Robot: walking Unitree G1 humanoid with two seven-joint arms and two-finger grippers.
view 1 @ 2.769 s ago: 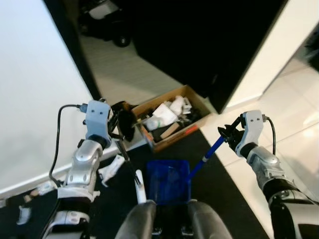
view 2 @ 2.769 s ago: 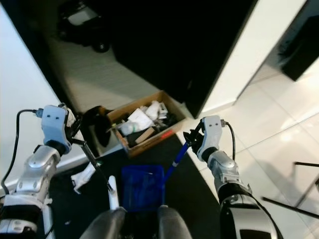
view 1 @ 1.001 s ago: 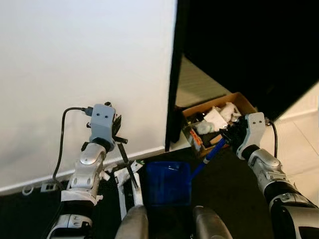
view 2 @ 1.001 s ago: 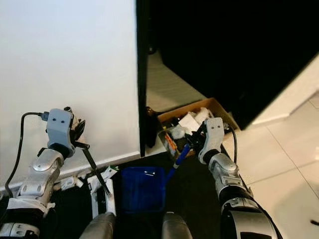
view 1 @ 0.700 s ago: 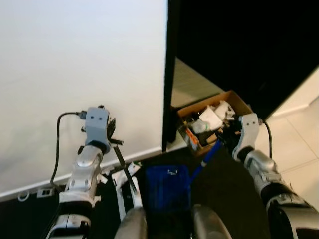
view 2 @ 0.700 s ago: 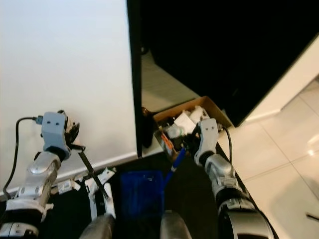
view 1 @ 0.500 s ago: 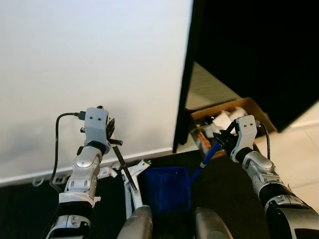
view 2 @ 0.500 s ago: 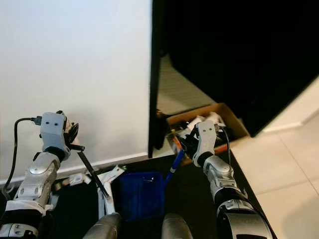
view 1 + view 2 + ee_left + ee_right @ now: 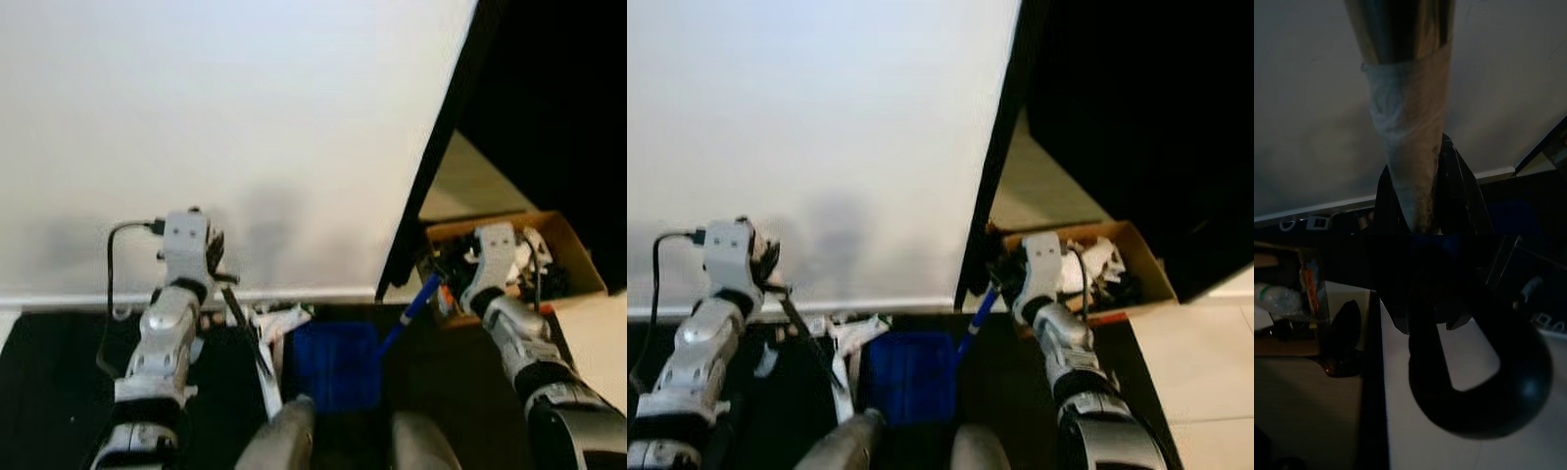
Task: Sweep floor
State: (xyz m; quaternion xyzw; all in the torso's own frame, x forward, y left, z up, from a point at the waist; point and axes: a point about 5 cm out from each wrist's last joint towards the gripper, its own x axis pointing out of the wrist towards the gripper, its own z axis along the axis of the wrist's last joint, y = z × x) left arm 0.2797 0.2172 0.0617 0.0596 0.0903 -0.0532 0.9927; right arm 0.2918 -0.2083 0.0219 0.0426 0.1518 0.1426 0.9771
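Basically, my left gripper (image 9: pixel 217 277) is clamped on the thin dark broom handle (image 9: pixel 245 328), which slants down to the broom's white head (image 9: pixel 274 377) on the dark floor (image 9: pixel 59 362) by my feet. I hold it high on the shaft, probably so the head can drag along the floor without my bending. In the left wrist view the shaft (image 9: pixel 1405 112) runs straight out between my fingers, shiny metal near the camera, then a pale wrapped or worn section.

My right gripper (image 9: pixel 453 279) is closed on the blue dustpan handle (image 9: pixel 411 315); the blue dustpan (image 9: pixel 335 364) sits flat on the floor between my knees, just beside the broom head. My guess is it's parked there so debris gets pushed straight in. In the right wrist view a dark looped handle end (image 9: pixel 1474 377) sits in front of the lens.

White scraps (image 9: pixel 284 318) lie along the base of the white wall (image 9: pixel 245 117), touching or just beside the broom shaft; likely the next thing to sweep. A cardboard box (image 9: pixel 568 250) full of mixed trash sits on the floor near my right arm, beside the black panel edge (image 9: pixel 431 166).

Writing: none readable. There is an orange label on the box's end wall, print too blurred to make out.
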